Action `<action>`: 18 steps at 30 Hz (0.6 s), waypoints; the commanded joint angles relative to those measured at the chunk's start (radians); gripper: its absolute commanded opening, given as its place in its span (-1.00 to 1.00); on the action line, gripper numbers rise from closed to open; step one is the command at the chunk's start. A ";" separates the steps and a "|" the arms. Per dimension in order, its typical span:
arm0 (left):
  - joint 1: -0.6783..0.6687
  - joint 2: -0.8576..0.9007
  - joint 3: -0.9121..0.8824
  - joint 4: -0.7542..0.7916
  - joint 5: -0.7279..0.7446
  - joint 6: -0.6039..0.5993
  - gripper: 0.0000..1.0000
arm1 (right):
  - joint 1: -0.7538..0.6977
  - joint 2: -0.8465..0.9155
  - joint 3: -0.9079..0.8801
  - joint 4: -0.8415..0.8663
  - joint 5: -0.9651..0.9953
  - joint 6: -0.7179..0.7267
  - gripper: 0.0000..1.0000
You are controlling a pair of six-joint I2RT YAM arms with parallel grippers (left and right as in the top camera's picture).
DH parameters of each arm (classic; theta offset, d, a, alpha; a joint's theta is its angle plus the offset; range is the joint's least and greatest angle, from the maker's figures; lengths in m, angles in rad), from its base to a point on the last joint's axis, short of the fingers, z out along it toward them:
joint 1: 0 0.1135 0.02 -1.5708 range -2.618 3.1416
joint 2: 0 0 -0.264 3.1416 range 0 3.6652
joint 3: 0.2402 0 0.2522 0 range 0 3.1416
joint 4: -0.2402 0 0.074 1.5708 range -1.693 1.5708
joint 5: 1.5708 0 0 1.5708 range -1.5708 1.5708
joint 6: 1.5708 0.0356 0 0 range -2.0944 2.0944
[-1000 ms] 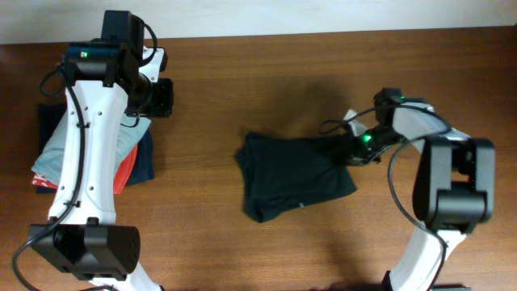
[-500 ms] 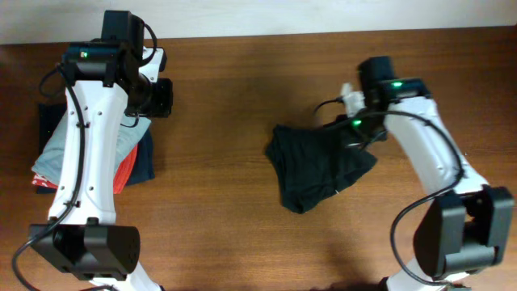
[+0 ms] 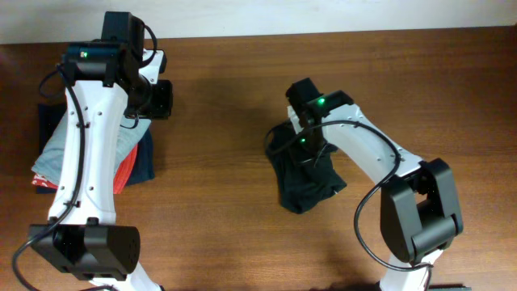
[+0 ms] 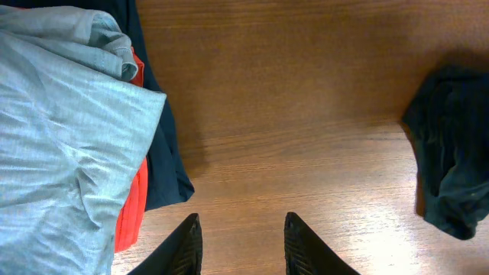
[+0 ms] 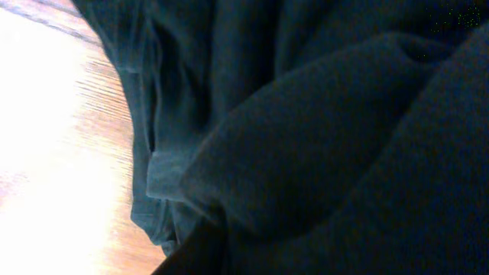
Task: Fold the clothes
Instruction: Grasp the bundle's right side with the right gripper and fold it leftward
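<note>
The clothes, one black T-shirt, lie bunched in a narrow heap right of the table's middle. My right gripper sits over the heap's upper part, shut on the black fabric. In the right wrist view the dark T-shirt fills nearly the whole frame and hides the fingertips. My left gripper hangs at the far left beside the garment pile. Its fingers stand apart over bare wood, holding nothing, and the T-shirt shows at the right edge of the left wrist view.
A pile of folded garments lies at the left edge: a light grey-blue one on top, an orange-red one and a navy one beneath. The brown wooden table ends at a white wall along the back.
My right arm has swung left across the table with the T-shirt's edge, first dragging the shirt right and then bunching it into a narrower heap. The left arm has not moved.
</note>
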 commanded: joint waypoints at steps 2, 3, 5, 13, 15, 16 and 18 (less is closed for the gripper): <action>0.003 -0.013 0.012 -0.003 -0.007 -0.006 -0.29 | 0.060 -0.001 0.005 0.008 0.010 0.029 -0.92; 0.003 -0.013 0.012 -0.003 -0.007 -0.006 -0.29 | 0.067 -0.001 0.005 0.008 0.011 0.035 -0.92; 0.003 -0.013 0.012 -0.003 -0.007 -0.006 -0.29 | 0.080 -0.001 0.005 0.008 0.012 0.036 -0.92; 0.003 -0.013 0.012 -0.003 -0.008 -0.006 -0.30 | 0.081 -0.032 0.023 -0.055 0.168 0.069 -0.92; 0.003 -0.013 0.012 -0.002 -0.008 -0.006 -0.30 | 0.089 -0.063 0.053 -0.098 0.173 0.069 -0.92; 0.003 -0.013 0.012 -0.001 -0.008 -0.006 -0.29 | 0.095 -0.075 0.061 -0.106 0.177 0.069 -0.92; 0.003 -0.013 0.012 0.001 -0.008 -0.006 -0.29 | 0.109 -0.095 0.070 -0.109 0.180 0.069 -0.92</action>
